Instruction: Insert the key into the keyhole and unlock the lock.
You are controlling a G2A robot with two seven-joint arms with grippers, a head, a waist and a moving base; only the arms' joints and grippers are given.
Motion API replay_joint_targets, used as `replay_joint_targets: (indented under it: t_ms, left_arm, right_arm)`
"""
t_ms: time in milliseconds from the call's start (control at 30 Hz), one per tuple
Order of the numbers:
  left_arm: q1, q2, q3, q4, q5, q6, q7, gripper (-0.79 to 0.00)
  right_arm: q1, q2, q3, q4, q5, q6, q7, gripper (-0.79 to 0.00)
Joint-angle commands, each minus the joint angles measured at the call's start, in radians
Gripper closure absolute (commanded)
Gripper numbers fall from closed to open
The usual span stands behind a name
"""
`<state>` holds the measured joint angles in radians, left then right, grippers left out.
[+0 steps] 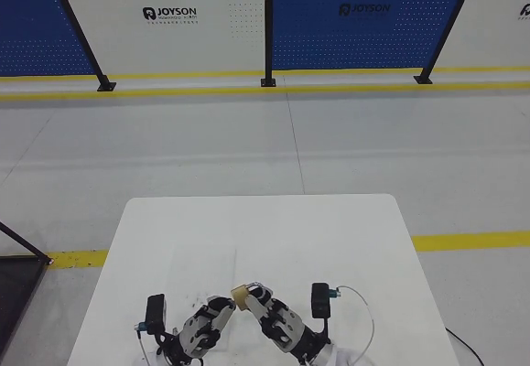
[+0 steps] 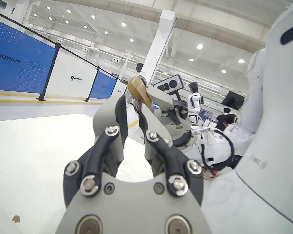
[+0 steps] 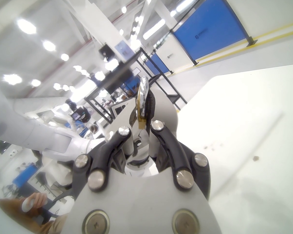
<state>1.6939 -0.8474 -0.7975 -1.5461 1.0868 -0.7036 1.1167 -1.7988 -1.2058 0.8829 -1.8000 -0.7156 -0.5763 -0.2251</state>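
the brass lock (image 2: 138, 91) is clamped between the fingers of the right gripper (image 3: 144, 103), above the near edge of the white bench (image 1: 246, 229). the left gripper (image 2: 130, 113) is held just beside it, fingers apart; a small silvery piece, possibly the key (image 2: 136, 103), is seen at the lock's end.

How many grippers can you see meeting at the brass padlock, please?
2. The right gripper holds the brass padlock above the white table's near edge; the left gripper faces it from the other side, close beside the padlock.
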Motion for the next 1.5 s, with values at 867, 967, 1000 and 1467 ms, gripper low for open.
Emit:
replay_joint_targets:
  t_ms: [867,967,1000,1467]
  left_arm:
    - [-0.023,0.006,0.016,0.036,0.125,0.112,0.112,0.000]
    - [-0.029,0.005,0.026,0.046,0.143,0.137,0.137,0.000]
    - [-0.033,0.005,0.026,0.056,0.158,0.151,0.151,0.000]
    - [-0.060,-0.010,0.044,0.112,0.230,0.236,0.235,0.000]
  right_arm:
    - [0.002,0.004,-0.016,-0.003,-0.024,0.014,0.009,0.000]
    - [0.001,0.005,-0.017,-0.004,-0.029,0.017,0.009,0.000]
    - [0.001,0.005,-0.017,-0.005,-0.030,0.017,0.009,0.000]
    - [0.000,0.008,-0.025,-0.008,-0.047,0.025,0.021,0.000]
